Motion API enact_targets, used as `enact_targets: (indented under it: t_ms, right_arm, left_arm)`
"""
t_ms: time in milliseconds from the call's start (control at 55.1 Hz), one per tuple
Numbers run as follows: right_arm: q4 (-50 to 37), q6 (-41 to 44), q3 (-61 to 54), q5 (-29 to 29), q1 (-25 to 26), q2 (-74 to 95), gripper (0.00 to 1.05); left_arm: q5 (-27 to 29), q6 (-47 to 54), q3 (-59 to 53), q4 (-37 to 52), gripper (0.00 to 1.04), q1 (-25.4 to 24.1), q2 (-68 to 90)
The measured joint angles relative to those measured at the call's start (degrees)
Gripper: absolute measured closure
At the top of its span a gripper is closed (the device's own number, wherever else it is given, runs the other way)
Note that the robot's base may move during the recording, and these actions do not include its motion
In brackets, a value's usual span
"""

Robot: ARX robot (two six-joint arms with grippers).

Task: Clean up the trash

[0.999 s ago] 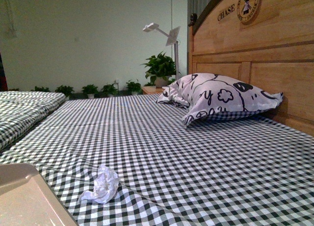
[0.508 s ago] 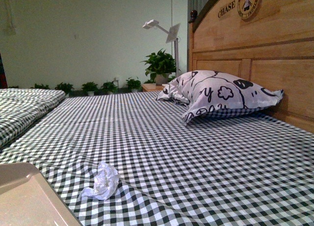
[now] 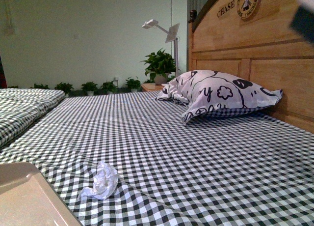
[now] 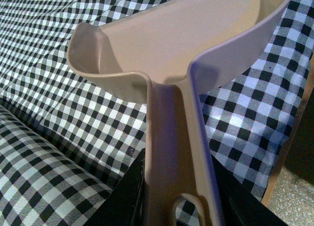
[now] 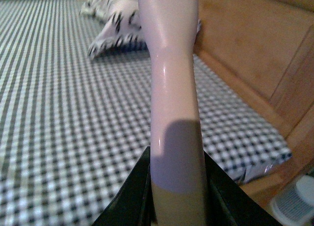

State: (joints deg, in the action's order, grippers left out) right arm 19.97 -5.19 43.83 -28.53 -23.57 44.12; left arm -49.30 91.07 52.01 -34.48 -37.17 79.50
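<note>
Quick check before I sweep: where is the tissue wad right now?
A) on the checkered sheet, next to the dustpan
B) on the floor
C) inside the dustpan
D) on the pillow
A: in the front view the tissue wad lies on the checkered sheet, just right of the dustpan and apart from it. The left wrist view shows the pan empty.

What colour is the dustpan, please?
The dustpan is pale pinkish beige, clearest in the left wrist view.
</note>
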Motion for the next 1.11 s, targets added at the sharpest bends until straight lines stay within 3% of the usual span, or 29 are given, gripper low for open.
enact_targets:
  t_ms: [345,690,1107]
  right_arm:
    - [-6.7,1.9,10.3,10.2,-1.8,25.9,0.83]
    - [-13.6,5.3,16.2,11.1,-3.1,43.0,0.83]
    - [-18.6,4.5,20.3,11.2,-8.8,56.0,0.83]
  left_arm:
    - [0.0,0.1,0.0,0.0,0.77,0.0,0.0]
    - [0.0,0.3,0.0,0.0,0.77,0.0,0.0]
    - [0.0,0.4,0.0,0.0,0.77,0.0,0.0]
